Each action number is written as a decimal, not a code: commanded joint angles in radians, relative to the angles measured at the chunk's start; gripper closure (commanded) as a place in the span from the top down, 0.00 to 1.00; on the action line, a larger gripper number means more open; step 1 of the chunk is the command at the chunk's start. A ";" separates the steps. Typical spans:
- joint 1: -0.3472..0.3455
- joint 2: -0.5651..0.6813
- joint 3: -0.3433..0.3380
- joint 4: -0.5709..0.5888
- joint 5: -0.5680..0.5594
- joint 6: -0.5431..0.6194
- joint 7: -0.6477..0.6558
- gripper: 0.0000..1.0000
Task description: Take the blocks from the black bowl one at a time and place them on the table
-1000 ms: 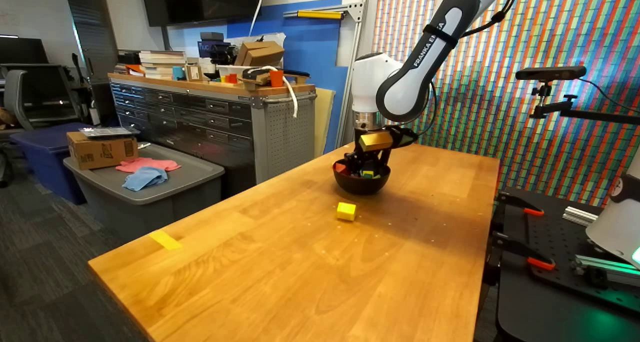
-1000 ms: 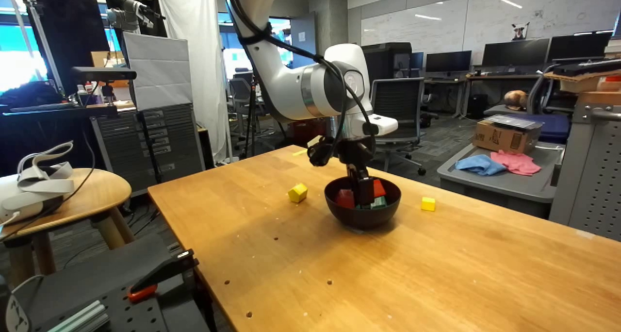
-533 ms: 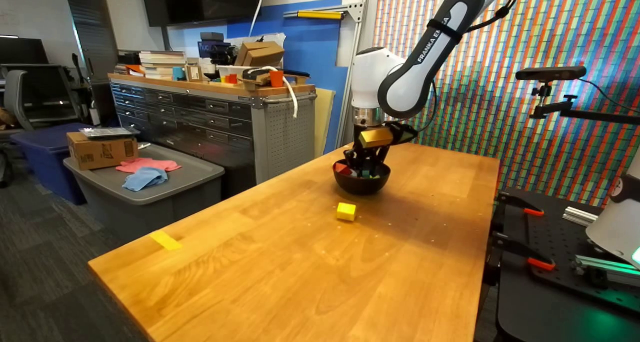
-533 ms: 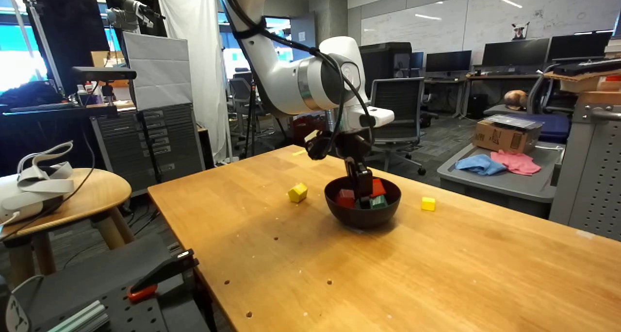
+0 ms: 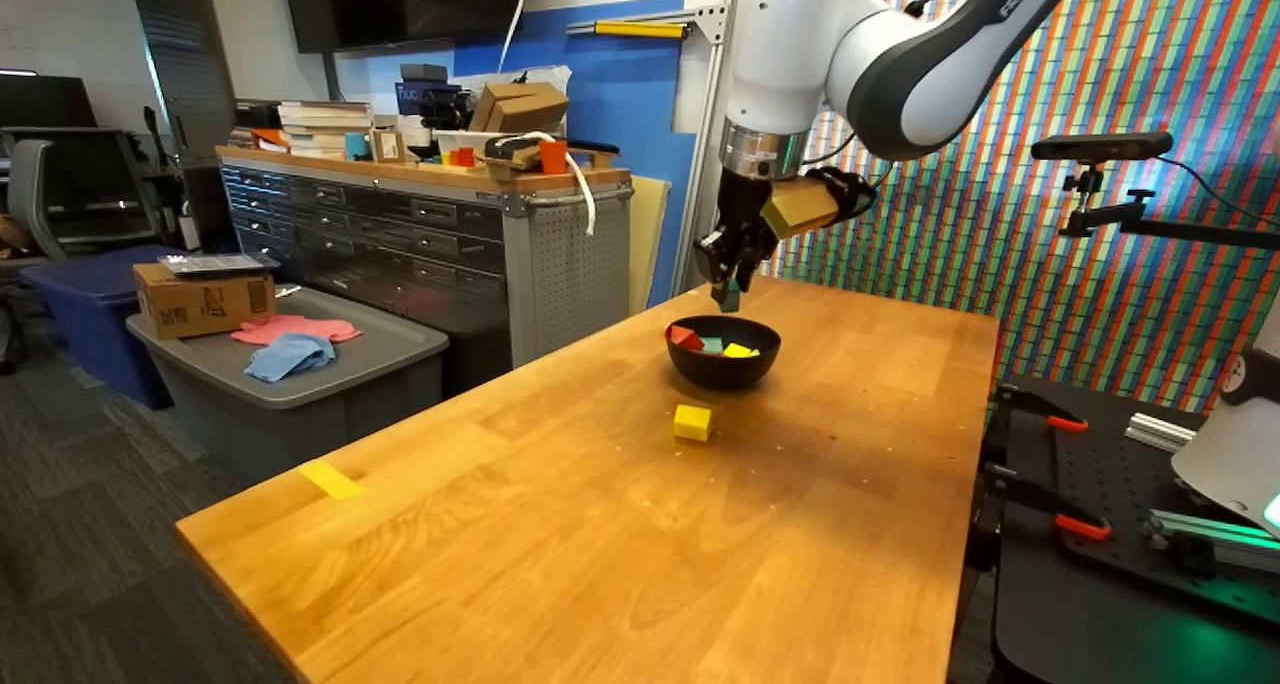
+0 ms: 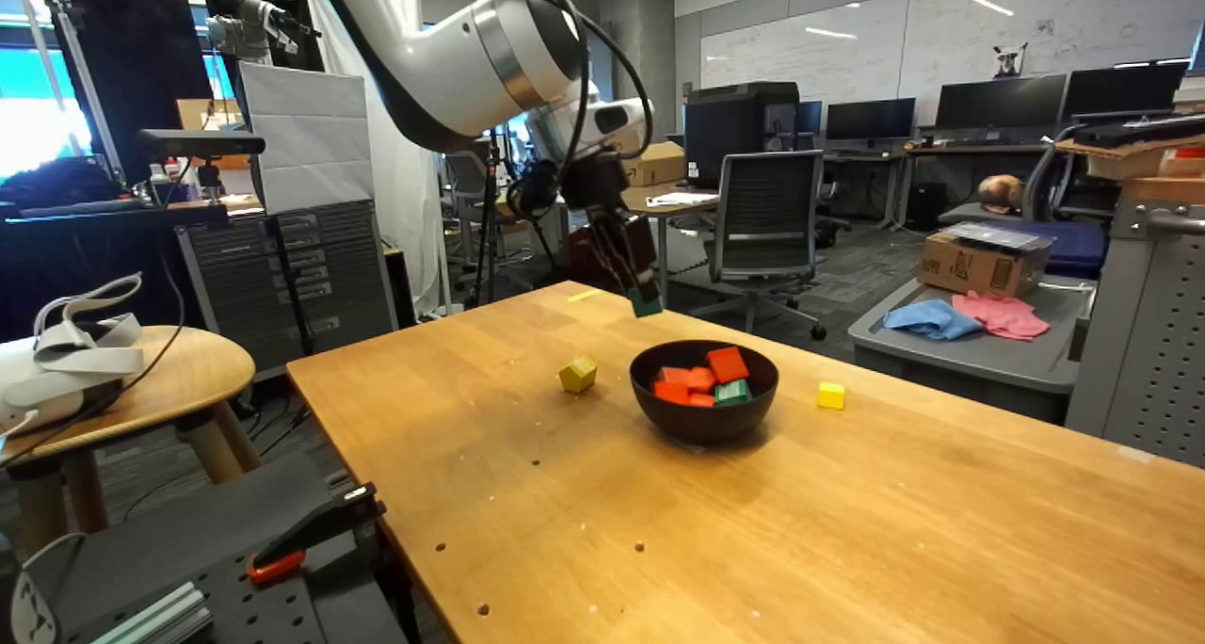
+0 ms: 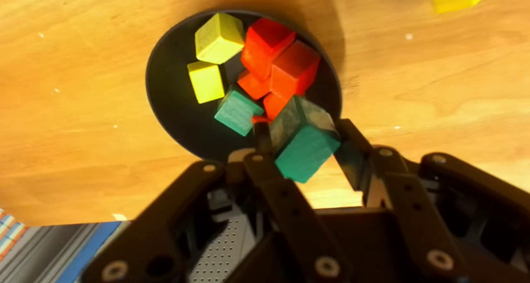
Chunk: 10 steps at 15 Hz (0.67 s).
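The blocks point(image 7: 254, 84) are in three spots for us: most in the black bowl point(image 6: 704, 427), two out on the worktop point(image 6: 828, 531), one up in the air. Far left in an exterior view we've got a white VR headset point(image 6: 38, 380) on a round wooden stool point(image 6: 207, 371), well apart from the bowl, then a black clamp point(image 6: 315, 529) with a red-orange bit by the worktop's edge. Next along, a yellow block point(image 6: 578, 375) sits near the bowl, with a strip of yellow tape point(image 6: 585, 296) farther back. Then the jaws: only partway apart, pinching a green block point(image 6: 646, 305) in the air, higher than the bowl and clear of it. As for the bowl, our wrist view gets us a bunch of red blocks point(image 7: 296, 70) crowded together, plus a second green block point(image 7: 239, 112) and two yellow blocks point(image 7: 207, 82), though the jaws and the held block get in the way of part of the rim. Behind the worktop we see an office chair point(image 6: 767, 216). Right of the bowl there's another yellow block point(image 6: 830, 395), and past the worktop's far edge a grey bin point(image 6: 998, 357) carries a blue cloth point(image 6: 932, 320), a pink cloth point(image 6: 1001, 314) and a cardboard box point(image 6: 979, 263).
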 commanded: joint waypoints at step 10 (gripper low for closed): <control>-0.109 0.060 0.282 -0.205 0.195 0.115 -0.135 0.19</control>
